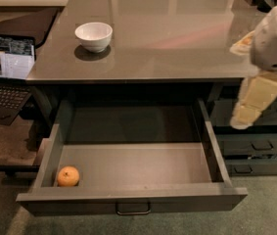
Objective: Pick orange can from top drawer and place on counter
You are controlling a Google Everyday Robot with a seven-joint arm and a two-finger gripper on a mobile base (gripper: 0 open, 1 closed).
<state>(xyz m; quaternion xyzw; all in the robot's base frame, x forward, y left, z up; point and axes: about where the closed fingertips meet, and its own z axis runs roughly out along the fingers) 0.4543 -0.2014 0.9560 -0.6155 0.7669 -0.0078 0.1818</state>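
The orange can (68, 176) is a small round orange ball lying in the front left corner of the open top drawer (133, 166). The drawer is pulled out, with a flat grey floor and a small metal bar handle (133, 209) on its front. The glossy grey-brown counter (177, 33) lies above it. My gripper (254, 102) hangs at the right edge of the view, cream-coloured, beside the counter's right end and to the right of the open drawer, far from the orange can.
A white bowl (94, 36) stands on the counter's left part. An open laptop (5, 70) sits at the left, beside the counter. Narrower stacked drawers (260, 146) are at the right under the gripper. Green carpet (265, 209) covers the floor.
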